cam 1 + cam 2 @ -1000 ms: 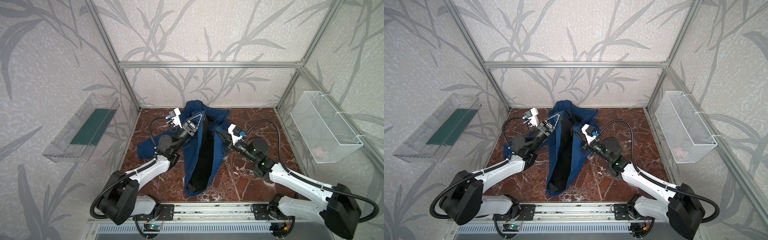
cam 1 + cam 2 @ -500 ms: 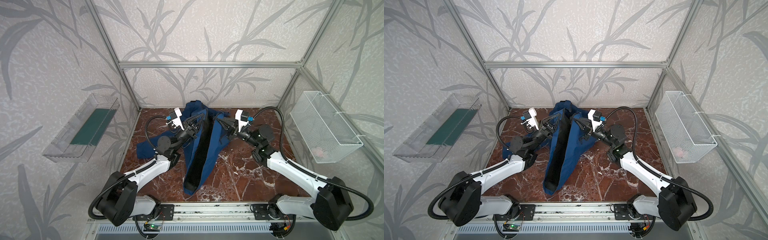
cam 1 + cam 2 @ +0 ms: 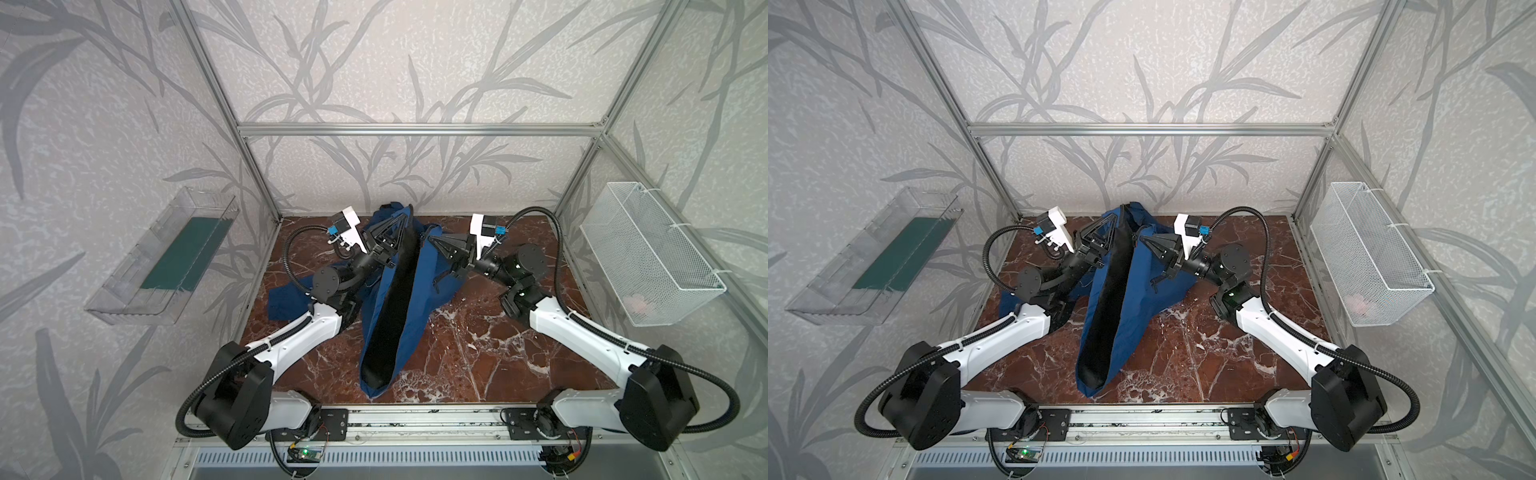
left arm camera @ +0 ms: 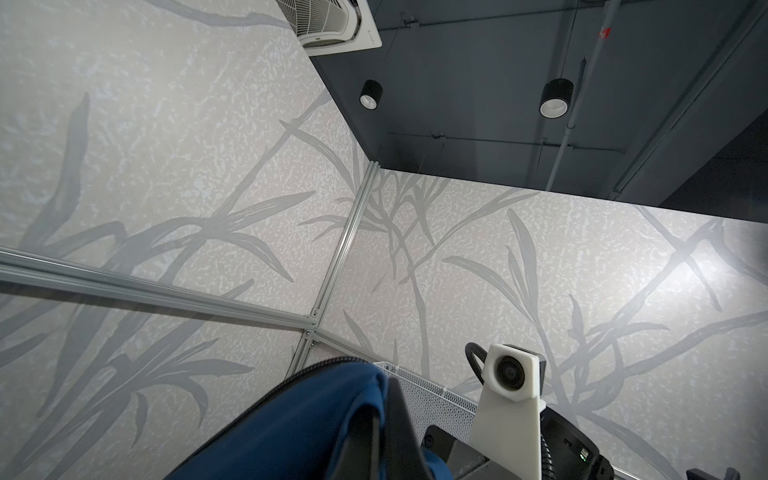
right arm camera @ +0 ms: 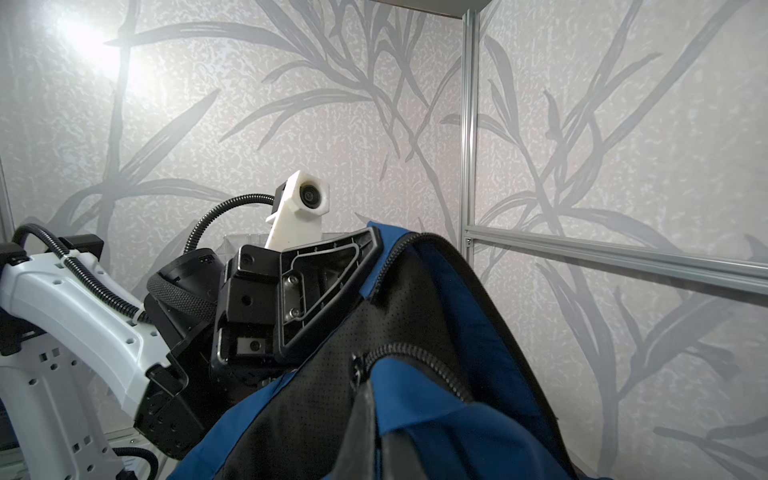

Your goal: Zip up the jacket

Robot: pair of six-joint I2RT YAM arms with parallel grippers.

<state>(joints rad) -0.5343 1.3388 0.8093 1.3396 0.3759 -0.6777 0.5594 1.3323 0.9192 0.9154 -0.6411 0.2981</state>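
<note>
The navy jacket hangs lifted over the marble table, its front open and a long strip of black lining showing between the two edges. My left gripper is shut on the left front edge near the top. My right gripper is shut on the right front edge, close beside it. In the left wrist view blue jacket cloth folds around the left gripper. In the right wrist view the right gripper pinches cloth beside the zipper teeth.
A clear bin with a green mat hangs on the left wall. A white wire basket hangs on the right wall. The marble table is bounded by an aluminium rail at the front. A sleeve lies under the left arm.
Both grippers have risen with the jacket's front edges. The right arm has swung up, and the jacket now hangs higher and straighter.
</note>
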